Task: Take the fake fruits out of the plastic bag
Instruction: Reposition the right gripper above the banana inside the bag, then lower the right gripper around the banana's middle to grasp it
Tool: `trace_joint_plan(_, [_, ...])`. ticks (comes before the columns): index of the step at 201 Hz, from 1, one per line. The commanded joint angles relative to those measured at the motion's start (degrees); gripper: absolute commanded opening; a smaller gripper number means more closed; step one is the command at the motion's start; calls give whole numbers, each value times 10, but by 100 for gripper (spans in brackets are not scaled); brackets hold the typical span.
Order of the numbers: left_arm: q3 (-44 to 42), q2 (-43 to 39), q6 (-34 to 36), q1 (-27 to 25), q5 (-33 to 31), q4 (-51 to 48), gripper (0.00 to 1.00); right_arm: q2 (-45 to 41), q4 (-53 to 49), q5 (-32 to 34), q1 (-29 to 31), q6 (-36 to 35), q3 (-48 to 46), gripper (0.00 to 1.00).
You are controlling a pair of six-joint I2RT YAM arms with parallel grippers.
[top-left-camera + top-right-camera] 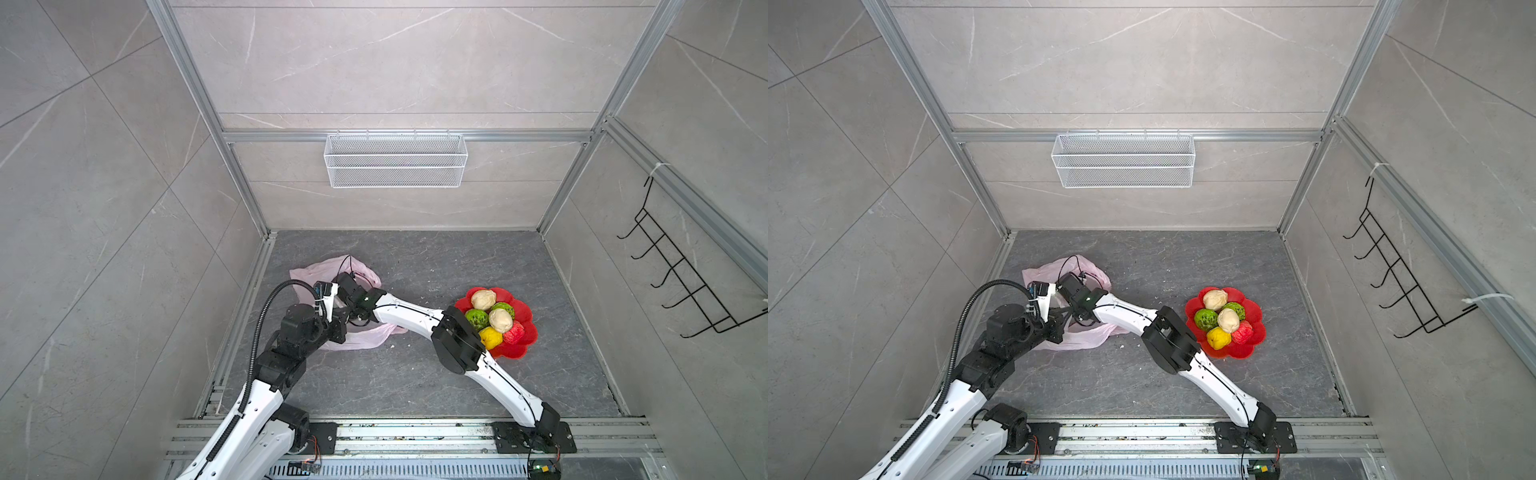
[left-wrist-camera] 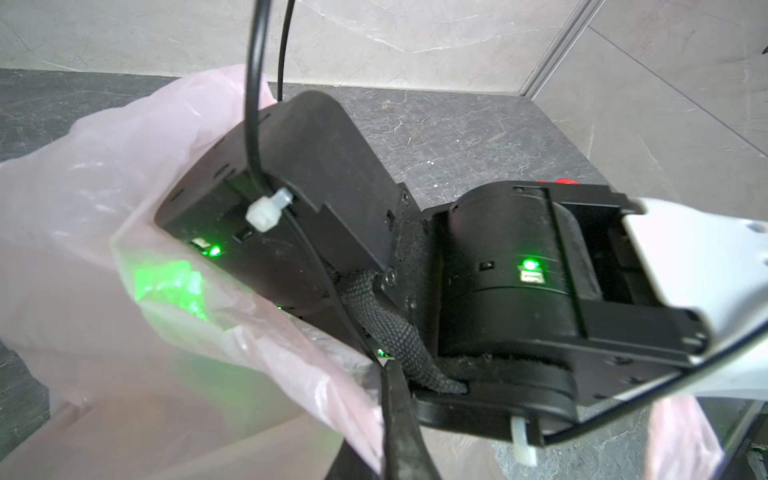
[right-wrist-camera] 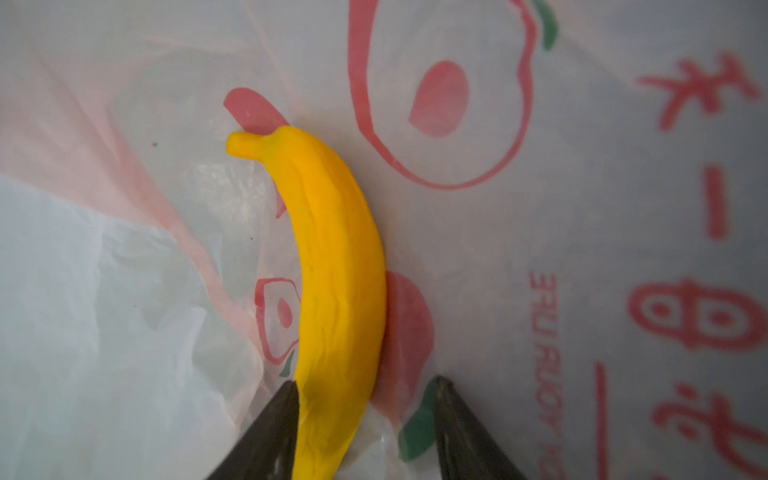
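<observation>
1. The pink plastic bag (image 1: 357, 338) lies crumpled on the left of the floor, with both grippers working at it.
2. The red plate (image 1: 519, 353) sits well apart from it, on the right.
3. Six fruits (image 1: 500, 320) are heaped on the plate, so most of the job looks done.
4. The banana (image 3: 336, 270) lies inside the bag and appears to be the only fruit left there.
5. The right gripper (image 3: 365, 384) is inside the bag, its jaws spread astride the banana's near end. One finger touches it and the other is clear.
6. The left gripper (image 2: 390, 374) is pressed together, seemingly pinching the bag's rim.
</observation>
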Motion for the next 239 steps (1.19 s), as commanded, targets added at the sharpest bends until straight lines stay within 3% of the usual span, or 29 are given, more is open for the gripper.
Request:
trace_joint_plan(1, [22, -20, 9, -1, 16, 5, 0, -9, 7, 13, -3, 0, -38, 40])
trace_joint_plan(62, [28, -41, 19, -1, -19, -45, 0, -91, 29, 16, -16, -38, -139, 18])
trace_joint_plan(145, [25, -28, 11, -1, -54, -57, 2, -251, 59, 22, -21, -106, -315, 12])
trace_joint_plan(167, [28, -31, 12, -1, -26, -61, 3, -270, 74, 8, -22, -111, -340, 12])
trace_joint_plan(186, [47, -24, 30, -2, 37, -74, 4, -274, 117, -23, -22, -108, -363, 13])
trace_joint_plan(239, [174, 13, 90, -2, 184, -107, 5, -297, 154, -35, -20, -101, -406, 17])
